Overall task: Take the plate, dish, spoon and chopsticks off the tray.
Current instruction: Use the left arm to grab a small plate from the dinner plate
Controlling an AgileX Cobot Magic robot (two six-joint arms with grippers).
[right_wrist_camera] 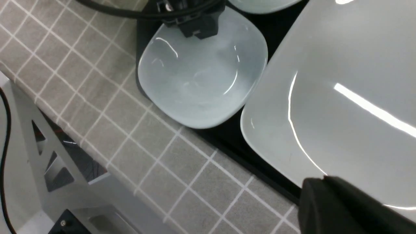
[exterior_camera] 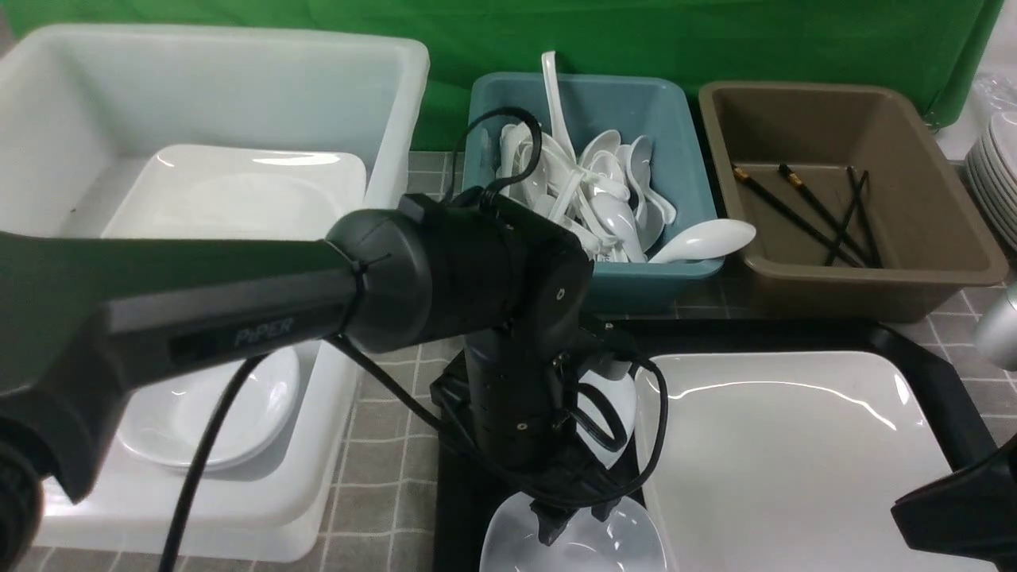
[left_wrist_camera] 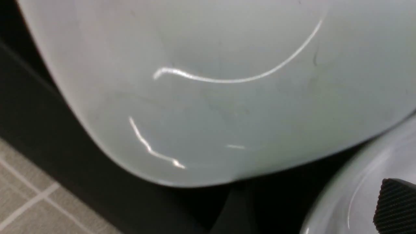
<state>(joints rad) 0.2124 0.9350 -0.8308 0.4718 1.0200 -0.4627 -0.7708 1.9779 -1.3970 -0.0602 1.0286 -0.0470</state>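
Observation:
The black tray (exterior_camera: 937, 381) carries the large white plate (exterior_camera: 794, 453) and a small white dish (exterior_camera: 628, 548) at its near left corner. My left gripper (exterior_camera: 576, 520) points down at that dish's far rim and is open, with one ribbed finger pad (left_wrist_camera: 395, 204) inside the dish (left_wrist_camera: 344, 201). A second small dish (exterior_camera: 624, 401) sits just behind the gripper. High over the plate's near edge (right_wrist_camera: 341, 97), my right gripper (right_wrist_camera: 325, 183) is shut and empty. A white spoon (exterior_camera: 703, 241) rests on the teal tub's rim. Black chopsticks (exterior_camera: 802, 210) lie in the brown tub.
A big white tub (exterior_camera: 381, 103) at the left holds a large plate and a small dish (exterior_camera: 206, 413). The teal tub (exterior_camera: 675, 103) holds several spoons, with the brown tub (exterior_camera: 937, 199) beside it. Stacked round plates (exterior_camera: 997, 175) stand at the far right. The table edge runs close to the tray.

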